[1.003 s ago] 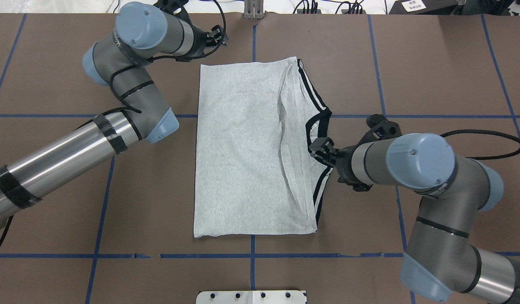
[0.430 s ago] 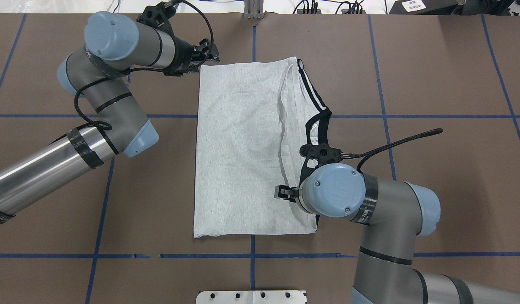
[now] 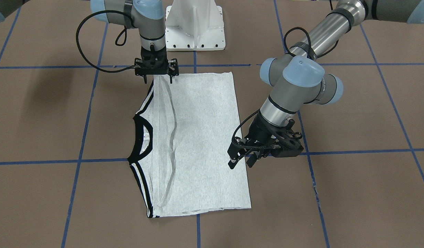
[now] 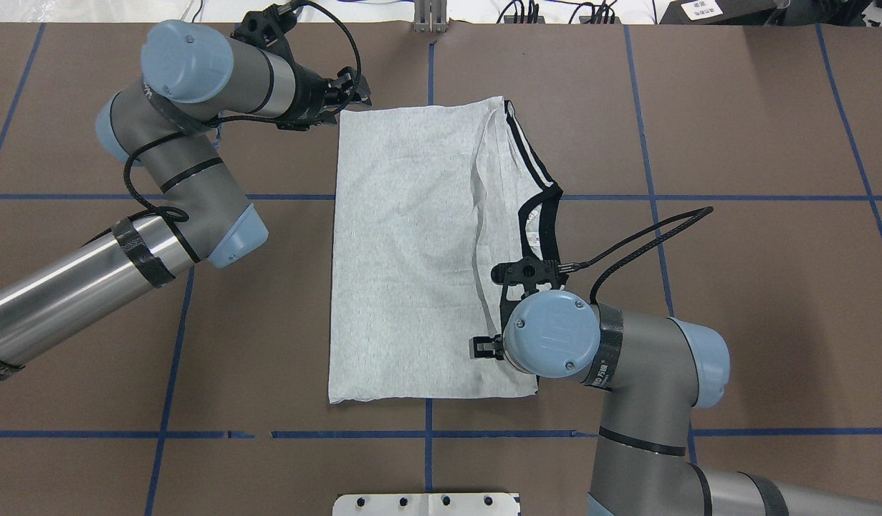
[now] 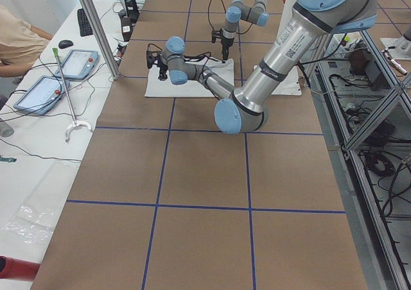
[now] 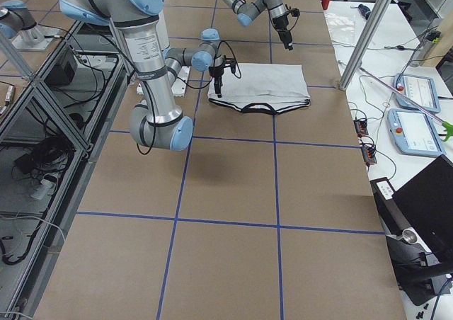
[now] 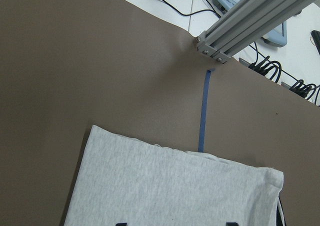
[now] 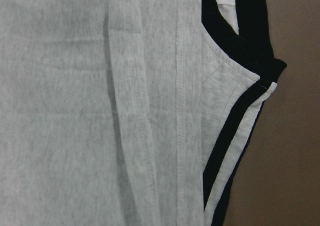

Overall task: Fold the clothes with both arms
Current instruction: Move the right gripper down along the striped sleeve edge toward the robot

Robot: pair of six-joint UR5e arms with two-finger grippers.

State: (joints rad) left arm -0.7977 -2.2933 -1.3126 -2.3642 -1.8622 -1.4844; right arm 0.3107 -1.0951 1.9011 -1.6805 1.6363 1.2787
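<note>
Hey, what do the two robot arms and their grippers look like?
Both the left arm and right arm are silver tubes with grey joints and round light-blue caps. Black tape bands wrap the left tube. The left gripper and right gripper are black with two thin fingers, each trailed by a looping black cable.

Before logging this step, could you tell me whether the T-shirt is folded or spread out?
Folded: the T-shirt lies as a rectangle, no sleeves sticking out, a grey layer doubled over beside the black collar.
</note>
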